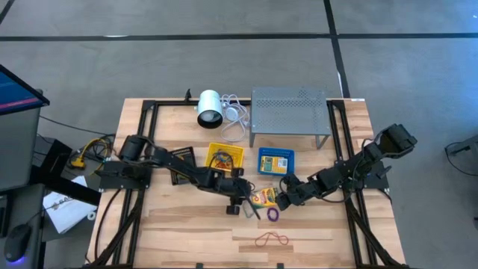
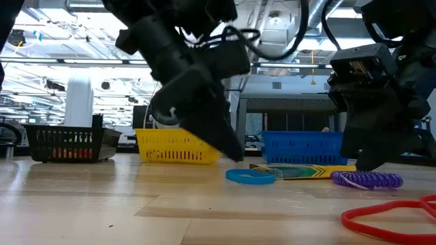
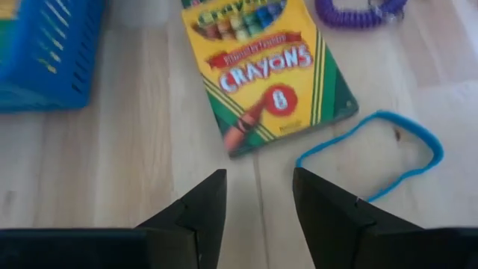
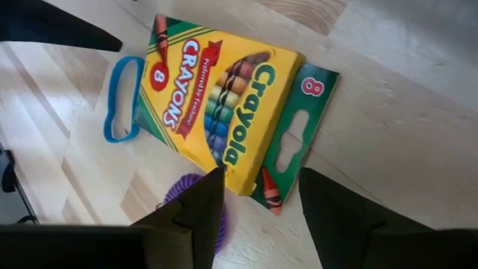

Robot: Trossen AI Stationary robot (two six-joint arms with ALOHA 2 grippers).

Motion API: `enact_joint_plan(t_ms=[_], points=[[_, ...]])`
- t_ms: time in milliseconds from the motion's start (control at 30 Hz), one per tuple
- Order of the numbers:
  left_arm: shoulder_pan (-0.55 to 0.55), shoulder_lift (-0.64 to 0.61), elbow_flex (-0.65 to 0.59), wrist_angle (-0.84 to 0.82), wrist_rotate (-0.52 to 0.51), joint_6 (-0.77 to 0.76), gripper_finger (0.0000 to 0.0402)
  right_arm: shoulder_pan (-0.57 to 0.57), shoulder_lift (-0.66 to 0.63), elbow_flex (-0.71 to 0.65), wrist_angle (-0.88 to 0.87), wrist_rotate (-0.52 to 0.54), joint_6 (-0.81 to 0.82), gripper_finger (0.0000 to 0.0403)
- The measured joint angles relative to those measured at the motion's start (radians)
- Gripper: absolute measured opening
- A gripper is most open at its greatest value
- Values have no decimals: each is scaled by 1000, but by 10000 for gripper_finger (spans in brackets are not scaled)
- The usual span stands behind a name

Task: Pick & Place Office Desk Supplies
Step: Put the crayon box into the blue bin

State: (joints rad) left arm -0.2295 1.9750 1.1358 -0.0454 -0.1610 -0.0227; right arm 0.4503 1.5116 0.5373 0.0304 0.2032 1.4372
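From above, my left gripper [image 1: 254, 207] and right gripper [image 1: 282, 199] meet from opposite sides over the flat yellow-and-green cardboard crayon box [image 1: 263, 198], which lies on the wooden table [image 1: 187, 232] in front of the blue plastic tray [image 1: 275, 161]; my arms leave most of it in view.

At table height, the box [image 2: 300, 171] lies flat, its long axis running across, between a thin blue rubber-band loop [image 2: 250, 176] and a purple coiled ring [image 2: 366, 180].

Past my left fingers [image 3: 203, 213], parted and empty, the box [image 3: 261, 63] is cut off at its far end.

Past my right fingers [image 4: 196, 213], also apart with nothing gripped, the box's [image 4: 216, 104] green flap end points to the right, almost wholly in view.
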Motion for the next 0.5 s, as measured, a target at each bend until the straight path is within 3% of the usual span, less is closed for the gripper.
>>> enact_joint_plan(t_ms=[500], points=[[-1, 10, -1, 60, 30, -3, 147, -2, 0, 0, 0, -22, 3, 169]])
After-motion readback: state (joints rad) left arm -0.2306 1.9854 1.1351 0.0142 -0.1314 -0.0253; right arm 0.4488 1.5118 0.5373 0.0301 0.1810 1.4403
